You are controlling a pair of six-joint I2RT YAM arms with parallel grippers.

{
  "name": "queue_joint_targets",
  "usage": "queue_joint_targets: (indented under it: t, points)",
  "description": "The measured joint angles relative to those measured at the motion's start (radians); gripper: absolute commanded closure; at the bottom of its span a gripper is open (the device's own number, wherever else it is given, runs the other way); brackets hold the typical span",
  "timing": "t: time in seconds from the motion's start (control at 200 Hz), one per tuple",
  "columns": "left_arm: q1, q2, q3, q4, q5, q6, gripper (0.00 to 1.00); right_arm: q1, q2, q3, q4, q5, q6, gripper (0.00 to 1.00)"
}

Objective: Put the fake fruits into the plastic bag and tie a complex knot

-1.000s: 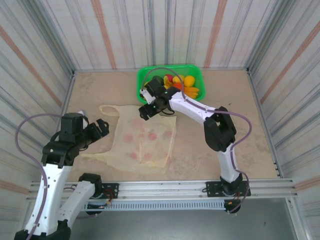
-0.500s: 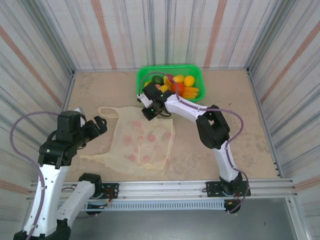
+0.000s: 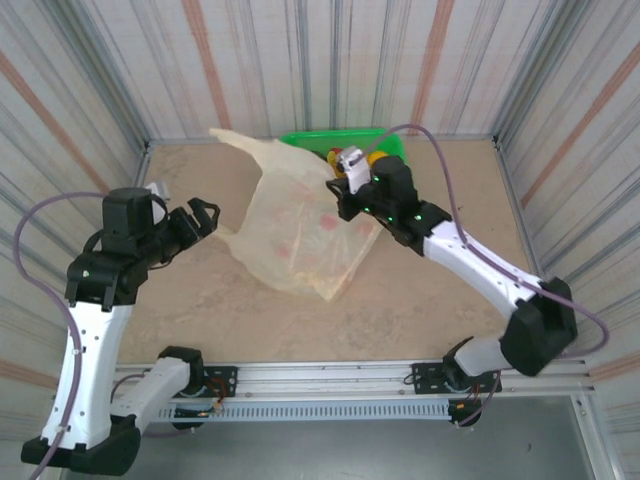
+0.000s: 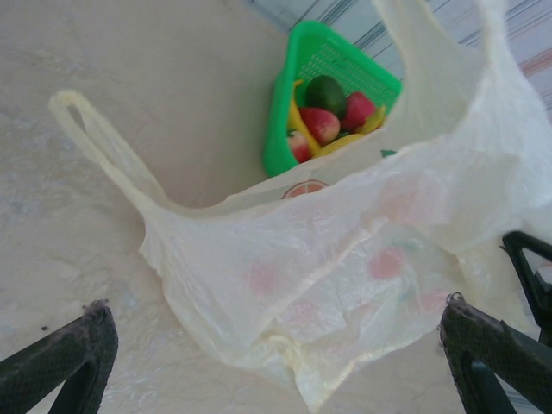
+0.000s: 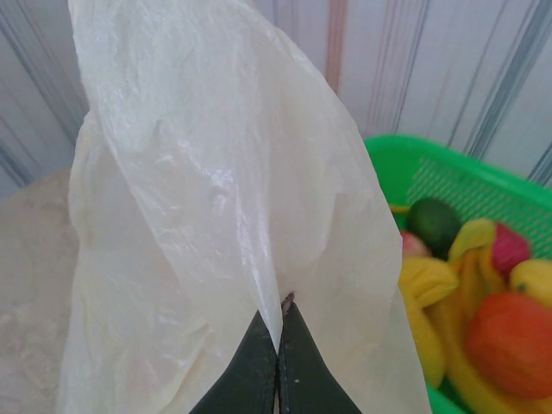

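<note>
The right claw [image 5: 278, 338] is clenching the rim of the plastic bag [image 3: 300, 225], holding its top above the surface [image 3: 420, 300] beside the green basket [image 3: 310, 138] of fake fruits [image 5: 509, 341], apparently to open its mouth. The left claw [image 3: 203, 214] is hovering nearby, spread wide.

Bright, even, diffuse light falls from above and leaves only faint, soft-edged shadows on the table [image 3: 420, 290] beside the plastic bag [image 3: 300, 225]. Light passes through the thin bag, which looks washed out toward the upper right of the left wrist view. The fake fruits [image 5: 509, 341] carry small glossy highlights and look slightly soft in the right wrist view. The overhead view is sharp.
</note>
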Motion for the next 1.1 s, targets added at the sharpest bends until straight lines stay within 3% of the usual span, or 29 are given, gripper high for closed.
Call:
queue_joint_targets:
  t: [0.26,0.596,0.786,0.902,1.097]
  points:
    - [0.017,0.024,0.022,0.044,0.035,-0.042,0.05,-0.055,-0.148,-0.145,0.149,0.016,-0.105,1.0]
    - [0.104,0.132,-0.157,0.173,0.188,-0.13,0.05,-0.053,-0.317,-0.3,0.279,0.08,-0.134,1.0]
    - [0.153,0.225,-0.337,0.442,0.354,-0.209,0.14,-0.053,-0.4,-0.353,0.307,0.085,-0.126,1.0]
    - [0.117,0.286,-0.442,0.614,0.434,-0.244,0.14,-0.053,-0.437,-0.367,0.318,0.093,-0.111,1.0]
    - [0.05,0.269,-0.605,0.84,0.479,-0.246,0.12,-0.053,-0.463,-0.405,0.336,0.106,-0.065,1.0]
